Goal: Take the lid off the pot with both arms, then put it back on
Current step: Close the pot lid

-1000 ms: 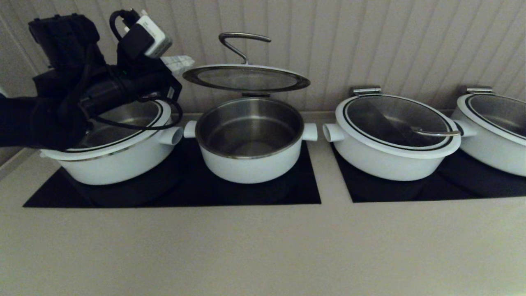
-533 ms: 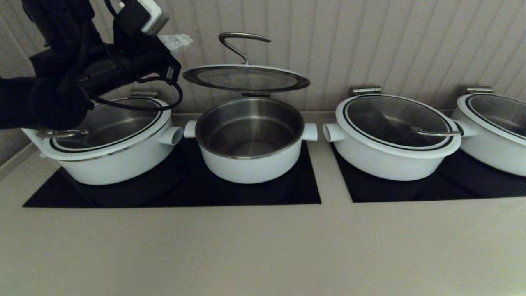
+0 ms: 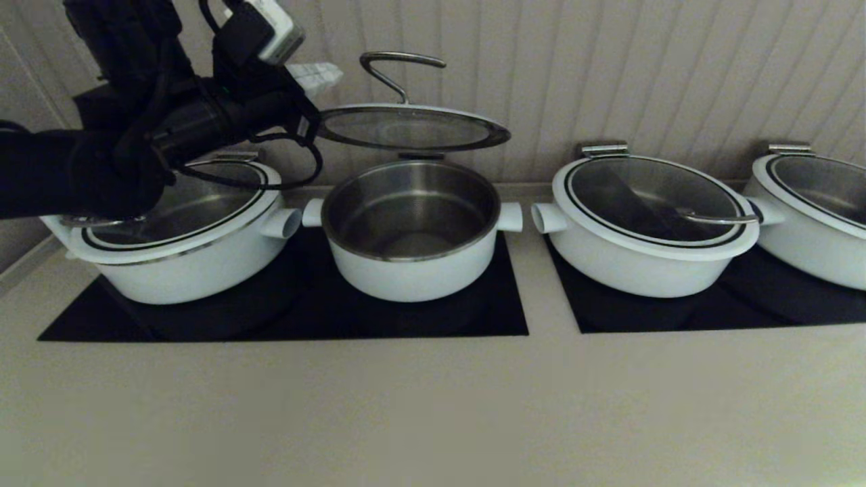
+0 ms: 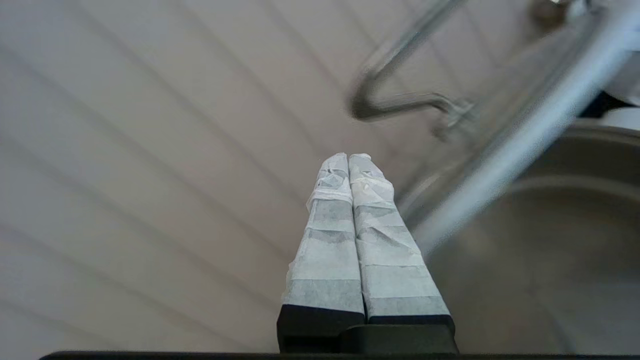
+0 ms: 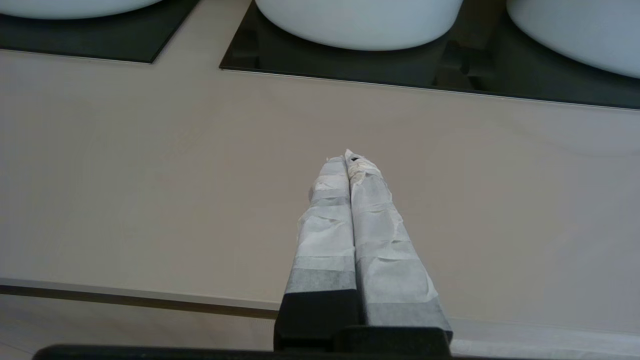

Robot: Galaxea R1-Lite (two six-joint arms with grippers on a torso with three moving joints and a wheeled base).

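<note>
The lid [image 3: 413,128] stands raised and nearly level above the open pot [image 3: 413,264], its curved steel handle [image 3: 399,64] on top. My left gripper [image 3: 331,73] is shut and empty, its pale fingertips just above the lid's left edge and left of the handle. In the left wrist view the shut gripper [image 4: 349,157] points at the wall, with the lid rim [image 4: 525,145] and the handle [image 4: 395,100] beside it. My right gripper [image 5: 348,156] is shut and empty, low over the bare counter in front of the pots, out of the head view.
A wide covered pot [image 3: 189,270] stands left of the task pot under my left arm. Two more wide pots [image 3: 643,264] [image 3: 812,230] stand to the right. Black cooktop panels [image 3: 270,318] [image 3: 710,311] lie beneath. A ribbed wall is close behind.
My left arm has risen and moved right, bringing its fingertips to the lid's left edge. The lid and pot have not moved.
</note>
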